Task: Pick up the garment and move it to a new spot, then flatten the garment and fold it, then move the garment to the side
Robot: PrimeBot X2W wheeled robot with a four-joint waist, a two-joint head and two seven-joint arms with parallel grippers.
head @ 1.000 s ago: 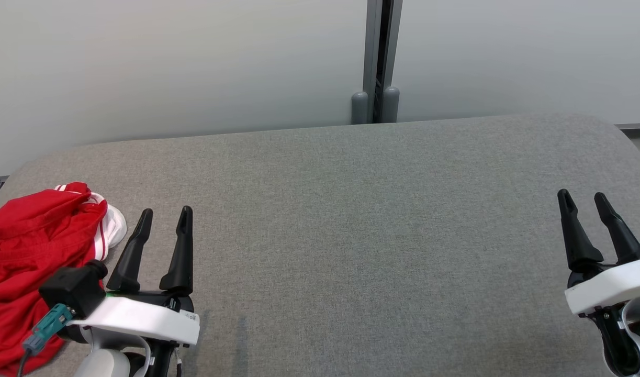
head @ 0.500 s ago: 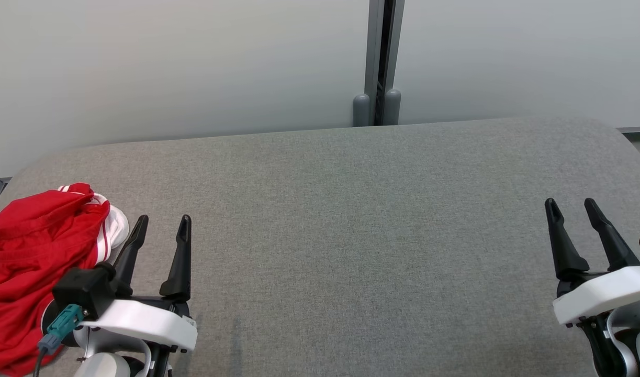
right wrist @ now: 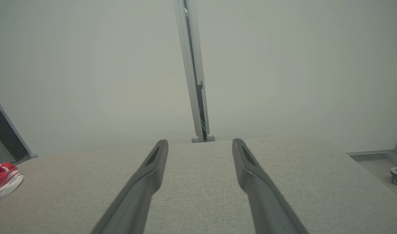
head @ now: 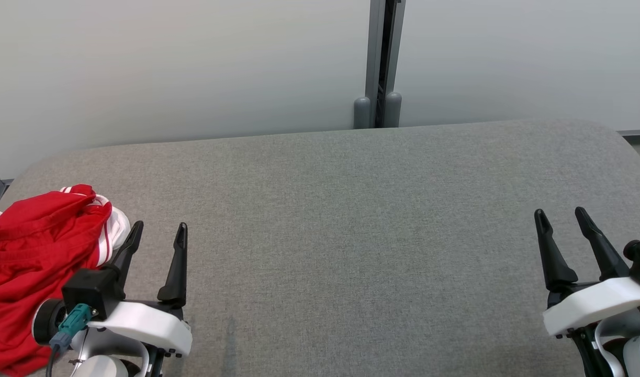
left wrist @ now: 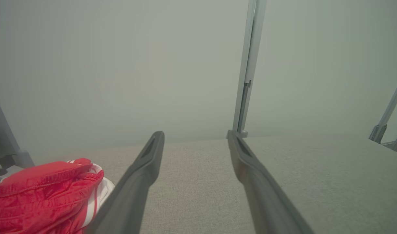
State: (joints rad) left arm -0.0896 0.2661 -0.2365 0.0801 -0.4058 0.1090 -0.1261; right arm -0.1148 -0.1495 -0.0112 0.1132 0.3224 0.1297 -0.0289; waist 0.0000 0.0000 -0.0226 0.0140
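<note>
Red garment (head: 37, 246) lies bunched just beside the left fingers (head: 177, 262), parted and empty.

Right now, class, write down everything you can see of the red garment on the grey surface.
The garment is red, thin, slightly shiny fabric with white stripes and a white part at its right edge. It lies crumpled in a loose heap at the left end of the grey padded surface, running past the head view's left edge. The left gripper stands open beside it, not gripping it.
</note>
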